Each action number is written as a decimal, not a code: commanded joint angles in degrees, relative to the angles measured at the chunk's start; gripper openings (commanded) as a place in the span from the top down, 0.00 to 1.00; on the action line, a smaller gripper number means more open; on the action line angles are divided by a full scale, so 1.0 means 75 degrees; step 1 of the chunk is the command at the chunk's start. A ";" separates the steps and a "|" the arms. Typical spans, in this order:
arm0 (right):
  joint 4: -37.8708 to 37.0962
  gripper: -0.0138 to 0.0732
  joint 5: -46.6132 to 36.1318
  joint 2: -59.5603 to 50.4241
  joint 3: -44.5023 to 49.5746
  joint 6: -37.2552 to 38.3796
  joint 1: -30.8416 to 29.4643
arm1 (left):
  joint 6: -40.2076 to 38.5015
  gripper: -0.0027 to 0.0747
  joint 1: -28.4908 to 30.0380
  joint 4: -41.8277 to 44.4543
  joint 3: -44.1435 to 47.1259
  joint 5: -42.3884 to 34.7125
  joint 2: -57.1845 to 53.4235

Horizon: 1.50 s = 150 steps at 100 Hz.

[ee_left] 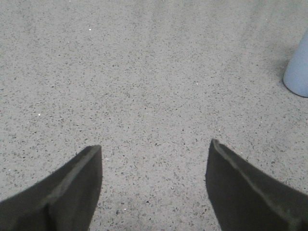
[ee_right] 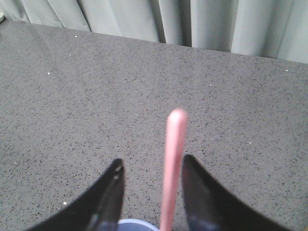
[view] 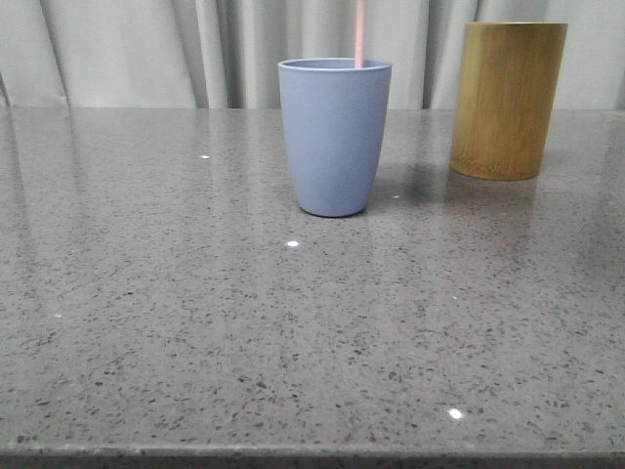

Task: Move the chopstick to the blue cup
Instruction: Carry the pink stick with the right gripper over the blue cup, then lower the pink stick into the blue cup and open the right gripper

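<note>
One pink chopstick point(view: 359, 33) is seen standing in the blue cup point(view: 334, 137) at the middle of the table point(view: 195, 322), so the step in hand is judged to be the release. The right gripper point(ee_right: 151, 168) is spread around the stick without clamping it, and the left gripper point(ee_left: 155, 151) is held wide apart over bare table. Next, a straight lift of the right gripper is called for, so that the stick is not knocked.

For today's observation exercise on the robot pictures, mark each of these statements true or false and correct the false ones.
1. A chopstick stands in the blue cup. True.
2. The bamboo holder lies on its side. False: it stands upright.
3. The left gripper holds a chopstick. False: it is open and empty above the table.
4. The right gripper has its fingers spread on either side of the chopstick. True.
</note>
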 commanded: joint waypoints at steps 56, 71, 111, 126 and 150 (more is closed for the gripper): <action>-0.1438 0.30 0.1654 -0.2192 -0.0294 -0.0045 -0.0846 | -0.0083 0.39 0.0009 -0.0039 -0.0193 -0.0548 0.0064; -0.1981 0.30 0.2378 -0.3111 0.0024 -0.0045 -0.1280 | -0.0083 0.39 0.0009 -0.0039 -0.0193 -0.0548 0.0064; -0.2807 0.30 0.3910 -0.6002 0.2152 -0.0045 -0.1892 | -0.0083 0.39 0.0009 -0.0039 -0.0193 -0.0548 0.0064; -0.2902 0.30 0.3853 -0.7205 0.3139 -0.0037 -0.1892 | -0.0083 0.39 0.0009 -0.0039 -0.0193 -0.0548 0.0064; -0.2902 0.30 0.3846 -0.8705 0.4542 0.0423 -0.1892 | -0.0083 0.39 0.0009 -0.0039 -0.0193 -0.0548 0.0064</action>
